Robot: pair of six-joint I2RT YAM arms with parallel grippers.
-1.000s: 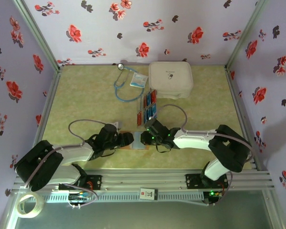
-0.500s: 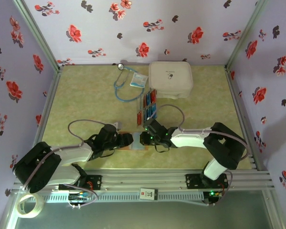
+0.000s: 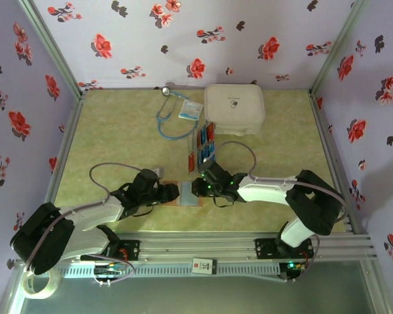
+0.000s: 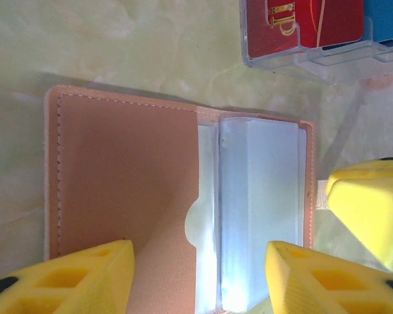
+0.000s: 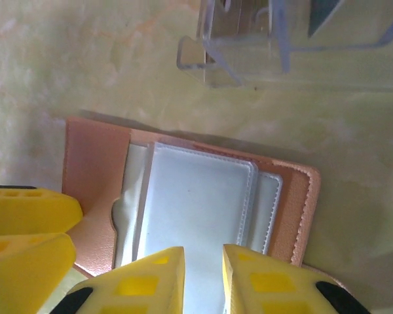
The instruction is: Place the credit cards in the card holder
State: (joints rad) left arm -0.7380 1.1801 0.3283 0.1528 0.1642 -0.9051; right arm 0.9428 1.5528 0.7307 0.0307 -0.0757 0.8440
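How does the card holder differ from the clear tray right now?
The card holder is tan, lies flat and open, its sleeves showing no coloured card; the clear tray is transparent and holds red and blue cards. The holder lies nearer the table's near edge, the tray farther back. Both rest on it.

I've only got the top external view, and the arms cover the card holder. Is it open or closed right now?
Observer: Open. In the left wrist view the card holder lies flat, with a tan flap on one side and clear sleeves on the other.
Operator: Any card in those sleeves?
Observer: None that I can see. In the right wrist view they look empty.
Operator: What is the right claw doing?
Observer: The right claw has its jaws nearly together at the edge of the clear sleeves. I cannot tell whether it pinches them.
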